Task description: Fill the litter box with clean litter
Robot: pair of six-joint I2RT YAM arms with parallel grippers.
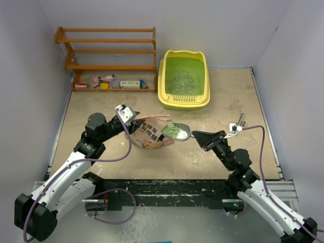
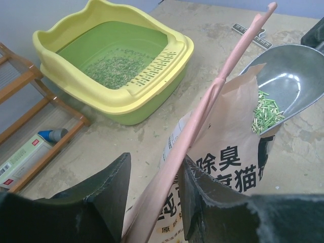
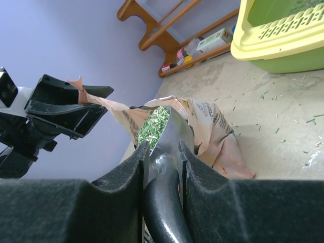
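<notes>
The litter box (image 1: 184,103) sits at the far side of the table (image 1: 101,114), with a thin, patchy layer of clean litter (image 1: 183,80) over its green floor. From above, the wooden rack (image 1: 109,50) stands just left of the box. The bag (image 1: 151,135) lies crumpled in front of the box, a little left of its front lip and well apart from it.

The left gripper (image 2: 154,177) is clamped on the bag's pink top edge. Its own wrist view shows the strip pinched between the two black pads and running up past the scoop (image 1: 185,133), a grip the overhead view leaves partly hidden. The right gripper (image 3: 163,152) is closed tight on the scoop's dark handle, fingers pressed to either side, which only the right wrist view shows plainly.

The scoop lies at the bag's mouth, in front of the box and apart from it. Overhead, its bowl carries a green heap on the bag side and bare metal on the other. The left wrist view shows the granules gathered against the bag's torn brown edge. The bowl seems to touch that paper, though I cannot be sure. Only the right wrist view shows stray granules scattered on the table just before the box's front wall.
</notes>
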